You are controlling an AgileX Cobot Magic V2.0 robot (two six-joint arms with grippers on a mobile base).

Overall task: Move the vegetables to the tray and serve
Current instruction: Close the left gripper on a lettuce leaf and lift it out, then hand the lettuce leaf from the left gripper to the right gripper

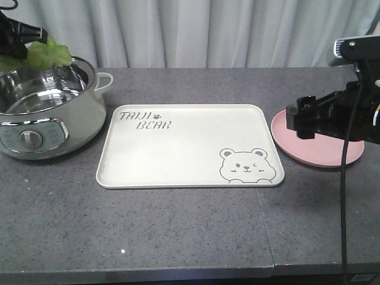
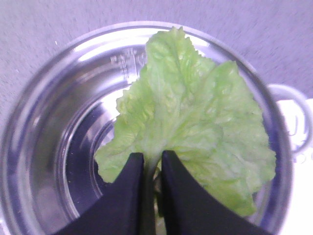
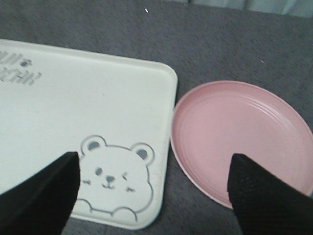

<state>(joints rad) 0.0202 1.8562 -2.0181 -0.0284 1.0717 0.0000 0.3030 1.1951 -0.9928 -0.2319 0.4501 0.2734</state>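
A crinkly green lettuce leaf hangs over the steel bowl of the cooking pot, pinched at its pale rib by my left gripper, which is shut on it. In the front view the leaf sits above the pot's back rim at the far left, under the left gripper. The cream tray with the bear face lies bare in the middle of the table. My right gripper stands open, holding nothing, above the gap between the tray and the pink plate.
The pale green electric pot with a dial stands left of the tray. A round pink plate lies right of it, partly under the right arm. A curtain hangs behind the grey table.
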